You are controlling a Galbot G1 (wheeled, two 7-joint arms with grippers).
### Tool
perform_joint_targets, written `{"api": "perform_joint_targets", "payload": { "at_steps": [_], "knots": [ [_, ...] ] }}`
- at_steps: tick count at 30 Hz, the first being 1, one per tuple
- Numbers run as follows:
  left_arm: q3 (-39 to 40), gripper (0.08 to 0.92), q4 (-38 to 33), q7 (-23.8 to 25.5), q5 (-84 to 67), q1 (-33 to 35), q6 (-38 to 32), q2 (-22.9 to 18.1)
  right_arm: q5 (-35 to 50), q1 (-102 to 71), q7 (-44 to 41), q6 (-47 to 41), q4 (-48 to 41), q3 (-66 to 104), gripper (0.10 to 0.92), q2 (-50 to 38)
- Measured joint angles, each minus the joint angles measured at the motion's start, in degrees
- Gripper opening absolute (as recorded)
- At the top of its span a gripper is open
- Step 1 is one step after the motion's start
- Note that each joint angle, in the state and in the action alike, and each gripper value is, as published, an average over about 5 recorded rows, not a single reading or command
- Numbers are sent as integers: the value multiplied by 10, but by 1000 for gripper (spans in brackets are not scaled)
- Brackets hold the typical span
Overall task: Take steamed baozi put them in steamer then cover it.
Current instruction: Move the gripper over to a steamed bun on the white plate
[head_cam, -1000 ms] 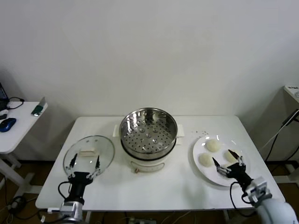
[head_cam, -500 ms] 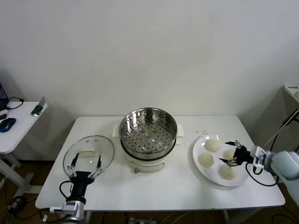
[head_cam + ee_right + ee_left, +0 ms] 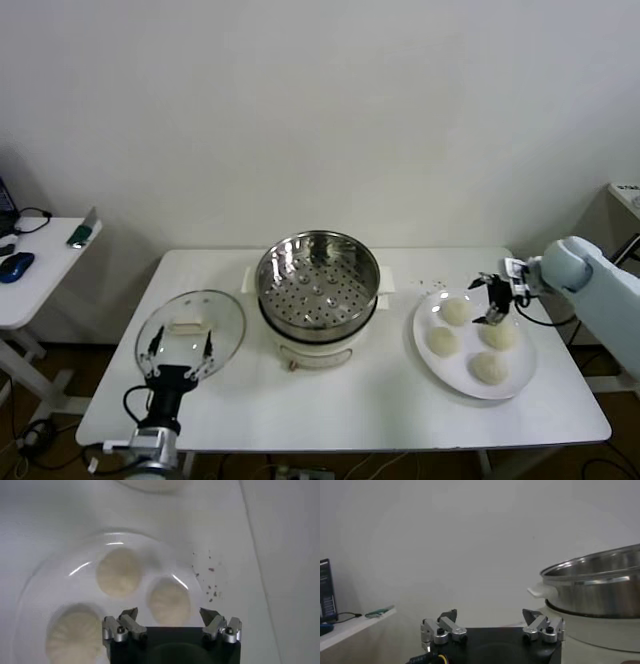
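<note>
Right gripper (image 3: 494, 300) hovers over the far side of the white plate (image 3: 455, 373), jaws spread wide and holding nothing; in the right wrist view the right gripper (image 3: 170, 615) has its two fingertips either side of one steamed bun (image 3: 169, 601) lying below it, not touching it. Four steamed baozi (image 3: 441, 341) lie on the plate at the table's right: one at the far edge, one on the left, one just under the gripper, one nearest the robot. A few dark specks (image 3: 208, 584) lie on the white table (image 3: 380, 395) just beyond the plate. The steamer (image 3: 318, 283), a shiny perforated steel basket on a white pot base, stands at the table's centre with no buns inside and no lid on. The cover (image 3: 190, 330), clear glass with a cream bar handle, lies flat on the table's left side, well apart from the steamer. Left gripper (image 3: 180, 349) sits at the near left edge over the cover's near rim, jaws wide apart and holding nothing. A side desk (image 3: 25, 282) with a blue mouse stands further left
</note>
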Motion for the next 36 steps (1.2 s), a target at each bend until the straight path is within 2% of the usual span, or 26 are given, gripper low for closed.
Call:
{"api": "perform_joint_targets", "payload": {
  "at_steps": [10,23,36],
  "knots": [
    [-2,823,9,-2,-1,-5,2,1,-23,47,-12,10,-91,-77,823,63],
    [-10,823,18,-6,-6,-4,-2,7,-58,49,-15,34,-191,-82,823,137],
    [-9,823,25,-10,-6,6,-12,15,-75,48,-23,51,-247,-77,816,185]
  ]
}}
